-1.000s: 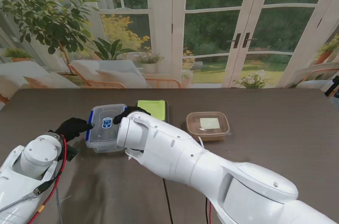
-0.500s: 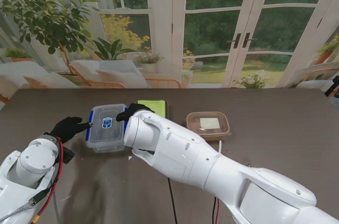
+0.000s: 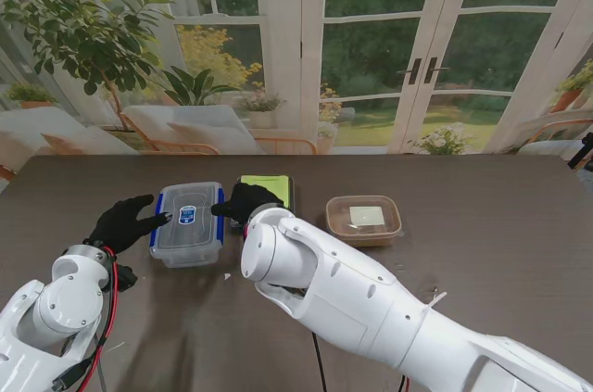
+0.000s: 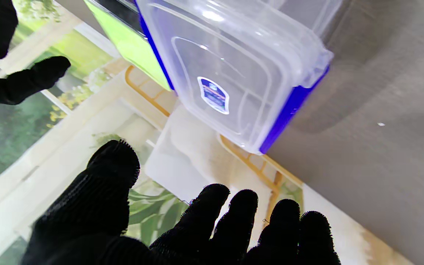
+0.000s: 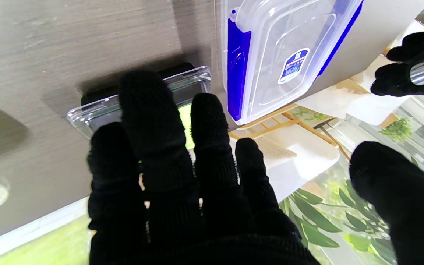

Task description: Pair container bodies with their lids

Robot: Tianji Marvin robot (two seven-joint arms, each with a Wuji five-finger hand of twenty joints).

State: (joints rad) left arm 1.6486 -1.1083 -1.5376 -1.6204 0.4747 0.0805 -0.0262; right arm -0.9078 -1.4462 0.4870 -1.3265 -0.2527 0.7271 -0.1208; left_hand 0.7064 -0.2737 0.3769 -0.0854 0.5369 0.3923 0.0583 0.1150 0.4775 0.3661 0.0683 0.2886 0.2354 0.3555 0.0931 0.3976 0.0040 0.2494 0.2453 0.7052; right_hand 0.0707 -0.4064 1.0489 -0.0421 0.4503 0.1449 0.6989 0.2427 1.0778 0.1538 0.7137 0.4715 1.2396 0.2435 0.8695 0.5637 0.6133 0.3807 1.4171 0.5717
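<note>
While both the left hand (image 3: 125, 221) and right hand (image 3: 246, 201) hover spread and empty either side of the lidded box (image 3: 187, 222) at centre-left, the lid looks seated, so the hands are lifting away from it.

Lidded container (image 3: 187, 221) left, green lidded box middle, tub (image 3: 364, 219) right

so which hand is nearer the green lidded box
Right. The right hand hovers at the green lidded box, fingers over its near-left corner. The left hand is beyond the clear blue-clipped container, on its far left side.
</note>
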